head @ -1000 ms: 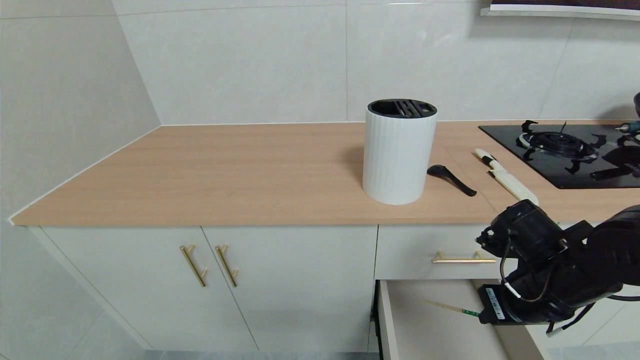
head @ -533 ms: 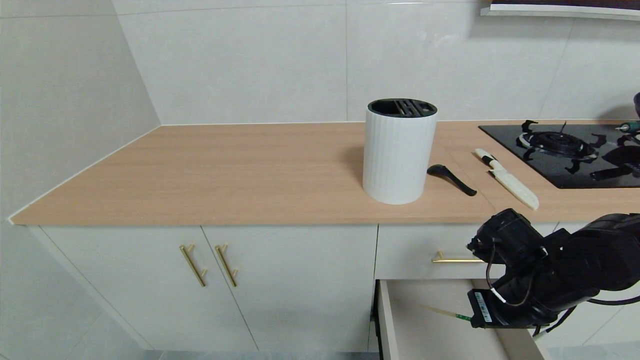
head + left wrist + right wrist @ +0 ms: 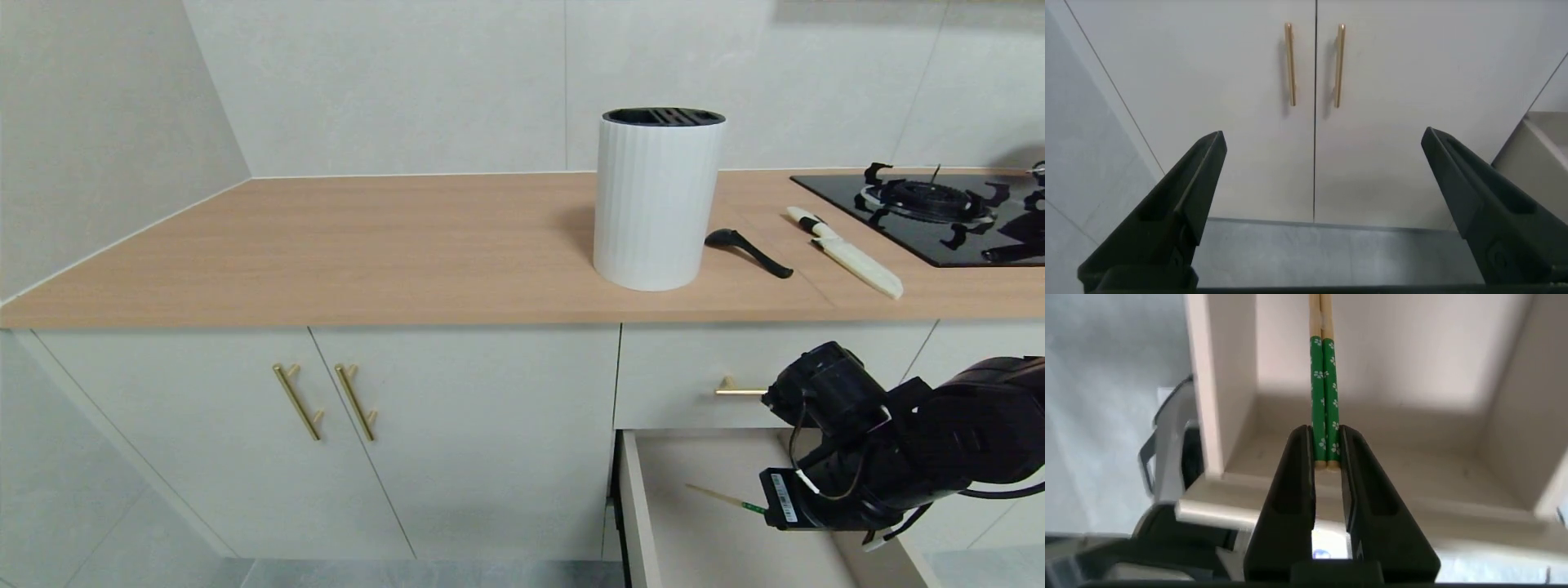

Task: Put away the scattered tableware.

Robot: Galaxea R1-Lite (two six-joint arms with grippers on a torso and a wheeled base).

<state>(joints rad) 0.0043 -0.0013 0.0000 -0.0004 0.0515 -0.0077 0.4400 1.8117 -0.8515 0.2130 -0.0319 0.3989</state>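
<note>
The right gripper (image 3: 1325,439) is clamped on a pair of chopsticks (image 3: 1321,367) — green ends in its jaws, long axis pointing away into the open drawer (image 3: 645,523), tips seemingly above its floor. Above the drawer lie a spoon (image 3: 747,251) and knife (image 3: 849,263). The wrist label (image 3: 781,489) — print unreadable.

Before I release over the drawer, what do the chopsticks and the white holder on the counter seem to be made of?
The chopsticks look like bamboo or pale wood: matte tan shafts, with green painted ends dotted white. The white holder looks like matte plastic, possibly ceramic: evenly ribbed wall, black slotted insert on top.
</note>
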